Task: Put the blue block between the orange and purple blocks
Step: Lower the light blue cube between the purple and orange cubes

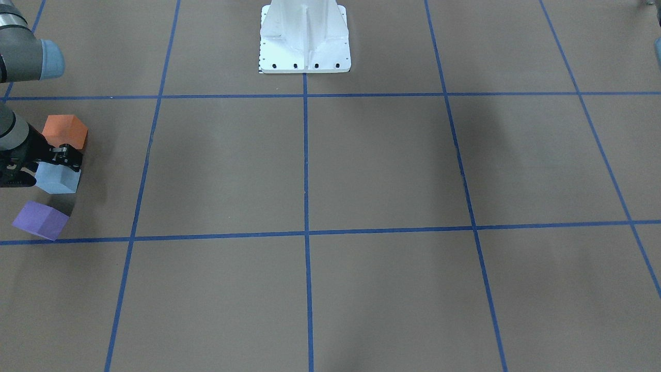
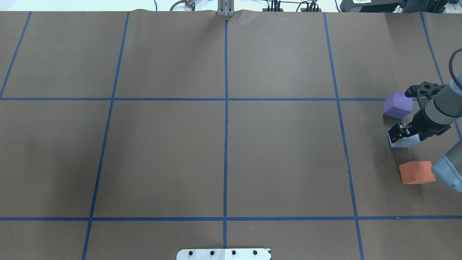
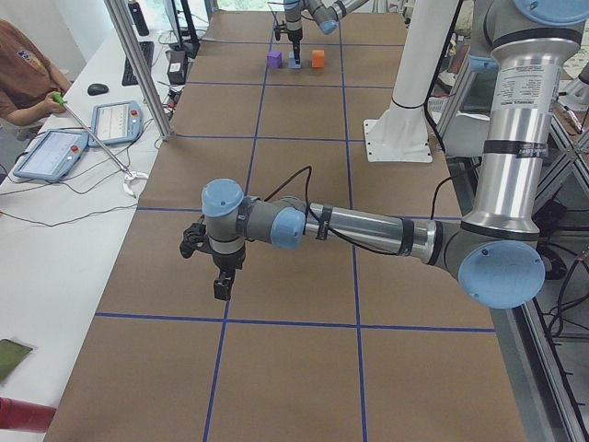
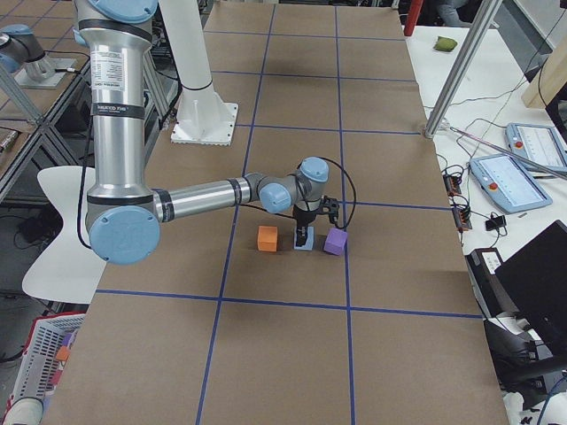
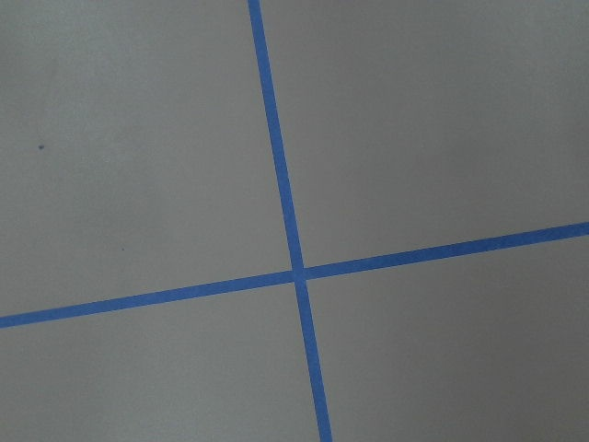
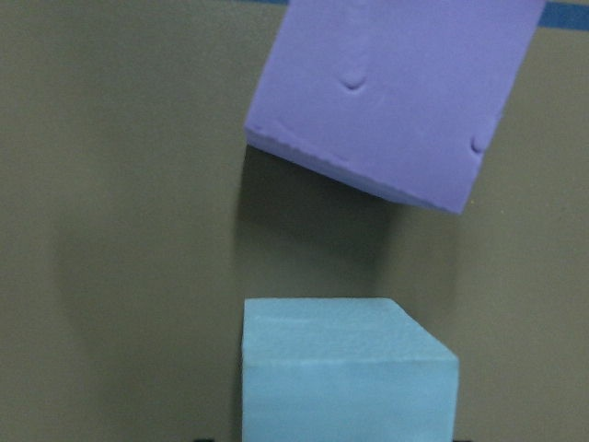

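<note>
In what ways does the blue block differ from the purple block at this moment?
The blue block is pale blue; the purple block is violet. The right gripper is down on the blue block, while the purple block stands free with nothing touching it. In the right wrist view the purple block sits turned at an angle to the blue block. Both are plain cubes of similar size.

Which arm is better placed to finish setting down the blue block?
The right. Its gripper is at the blue block, which lies between the purple block and the orange block. The left gripper hangs over bare table at the far end.
</note>
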Controlling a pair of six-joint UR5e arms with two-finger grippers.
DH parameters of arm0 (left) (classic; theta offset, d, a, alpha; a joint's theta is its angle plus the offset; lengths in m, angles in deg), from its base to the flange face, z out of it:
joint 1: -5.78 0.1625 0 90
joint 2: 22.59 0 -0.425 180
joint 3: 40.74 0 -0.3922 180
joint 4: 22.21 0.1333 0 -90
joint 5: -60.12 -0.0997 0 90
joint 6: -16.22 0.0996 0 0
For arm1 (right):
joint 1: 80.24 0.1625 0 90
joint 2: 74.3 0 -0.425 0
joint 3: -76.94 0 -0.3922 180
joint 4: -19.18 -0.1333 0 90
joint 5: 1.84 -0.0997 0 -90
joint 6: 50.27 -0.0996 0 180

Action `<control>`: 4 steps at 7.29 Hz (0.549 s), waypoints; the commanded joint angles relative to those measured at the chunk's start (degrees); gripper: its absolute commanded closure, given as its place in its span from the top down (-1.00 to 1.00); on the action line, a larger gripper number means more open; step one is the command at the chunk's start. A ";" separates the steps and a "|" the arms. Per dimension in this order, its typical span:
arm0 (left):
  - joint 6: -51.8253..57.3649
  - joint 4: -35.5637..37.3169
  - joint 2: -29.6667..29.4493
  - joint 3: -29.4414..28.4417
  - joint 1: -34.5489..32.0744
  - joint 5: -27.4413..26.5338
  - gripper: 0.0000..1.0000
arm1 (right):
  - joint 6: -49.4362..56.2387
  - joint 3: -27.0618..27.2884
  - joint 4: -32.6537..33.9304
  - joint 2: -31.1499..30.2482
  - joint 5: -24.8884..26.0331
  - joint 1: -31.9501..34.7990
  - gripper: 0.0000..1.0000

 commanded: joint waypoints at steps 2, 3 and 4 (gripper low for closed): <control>0.00 0.00 -0.16 -0.04 0.00 -0.03 1.00 | 1.33 6.93 0.95 -0.77 -0.52 8.53 0.99; 0.00 0.09 -0.16 0.05 0.00 0.06 1.00 | 8.65 8.43 1.39 -1.56 -0.70 12.31 0.99; 0.00 0.00 -0.16 0.05 0.00 0.06 1.00 | 17.86 9.58 4.96 -1.83 -0.79 17.31 0.99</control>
